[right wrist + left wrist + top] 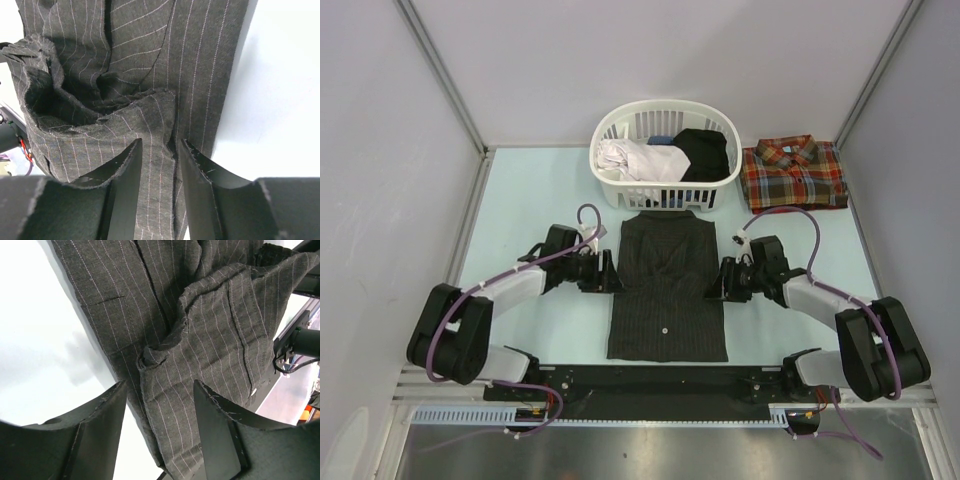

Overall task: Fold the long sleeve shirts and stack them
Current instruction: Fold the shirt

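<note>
The black-charcoal pinstriped shirt lies flat in the middle of the table, collar toward the basket, its sides folded in. My left gripper is at its left edge and my right gripper at its right edge. In the left wrist view the left gripper is open wide, with the shirt's folded edge between its fingers. In the right wrist view the right gripper is open more narrowly, with the shirt's side fold between its fingers. The plaid flannel shirt lies folded at the back right.
A white laundry basket stands at the back centre, just beyond the collar, holding white, blue and black clothes. Grey walls close in the left, right and back. A black rail runs along the near edge between the arm bases.
</note>
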{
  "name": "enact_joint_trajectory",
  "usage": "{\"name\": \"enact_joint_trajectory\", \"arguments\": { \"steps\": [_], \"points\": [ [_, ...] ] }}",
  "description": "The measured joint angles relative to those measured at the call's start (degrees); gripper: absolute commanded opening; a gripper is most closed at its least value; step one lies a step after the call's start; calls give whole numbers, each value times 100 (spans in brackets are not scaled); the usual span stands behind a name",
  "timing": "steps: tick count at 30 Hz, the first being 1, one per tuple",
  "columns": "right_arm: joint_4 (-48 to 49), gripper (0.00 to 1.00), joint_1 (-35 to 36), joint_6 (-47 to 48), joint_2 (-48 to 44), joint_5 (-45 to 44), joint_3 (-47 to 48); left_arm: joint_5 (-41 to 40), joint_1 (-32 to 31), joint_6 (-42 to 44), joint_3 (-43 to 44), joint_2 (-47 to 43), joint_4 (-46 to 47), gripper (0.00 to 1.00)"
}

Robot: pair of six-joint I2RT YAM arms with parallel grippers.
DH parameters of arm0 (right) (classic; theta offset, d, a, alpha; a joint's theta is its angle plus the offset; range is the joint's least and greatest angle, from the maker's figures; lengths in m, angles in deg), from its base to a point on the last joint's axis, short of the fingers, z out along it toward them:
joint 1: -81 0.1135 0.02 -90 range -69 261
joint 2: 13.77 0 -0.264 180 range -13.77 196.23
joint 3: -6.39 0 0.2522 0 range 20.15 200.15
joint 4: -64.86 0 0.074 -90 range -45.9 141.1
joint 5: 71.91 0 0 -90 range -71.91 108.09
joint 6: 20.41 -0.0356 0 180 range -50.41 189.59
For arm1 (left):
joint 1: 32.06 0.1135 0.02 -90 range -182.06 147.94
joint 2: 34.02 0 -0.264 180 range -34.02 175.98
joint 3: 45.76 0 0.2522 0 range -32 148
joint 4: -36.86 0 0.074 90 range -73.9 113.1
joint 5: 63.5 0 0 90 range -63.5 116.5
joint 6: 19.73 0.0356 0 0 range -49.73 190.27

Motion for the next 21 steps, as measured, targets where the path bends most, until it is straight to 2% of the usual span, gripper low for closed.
{"name": "enact_joint_trajectory", "arguments": {
  "steps": [5, 9, 12, 21],
  "points": [
    [105, 28, 31, -44, 59, -9, -20, 24, 0, -39, -50, 136, 151, 54],
    [127, 10, 31, -68, 96, -7, -20, 26, 0, -46, -59, 229, 205, 49],
    [96, 0, 31, -70, 0, -37, -20, 24, -2, -55, -61, 280, 278, 43],
    [-533, 0, -57, -57, -461, -435, 140, 151, -68, -188, -70, 247, 448, 14]
  ]
}}
